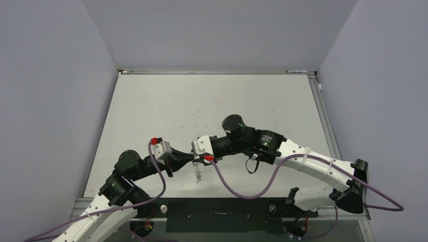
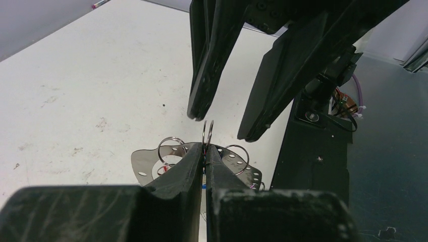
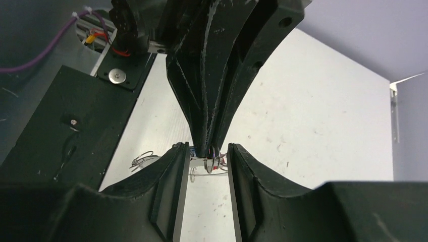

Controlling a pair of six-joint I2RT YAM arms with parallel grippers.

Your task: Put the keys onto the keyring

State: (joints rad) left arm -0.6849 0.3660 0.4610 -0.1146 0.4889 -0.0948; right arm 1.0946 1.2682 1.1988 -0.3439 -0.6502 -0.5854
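Keyring (image 2: pixel 144 164) looks thin, light, stiff, slippery; best held by a loop. My left gripper (image 2: pixel 204 157) clamps one; right gripper (image 2: pixel 222 126) jaws apart, just above.

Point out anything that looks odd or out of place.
Nothing stands out. The left gripper is shut on a loop of the keyring, the right gripper stands open on either side of it, and the table shows only faint scuffs.

Two white-and-black arms, side by side.
Left arm (image 1: pixel 130 169) and right arm (image 1: pixel 303 159): white shells, black round joints, looping purple cables (image 1: pixel 237 190), red connectors (image 1: pixel 154 140) at the wrists, and tapered, scuffed matte-black fingers (image 3: pixel 166 189).
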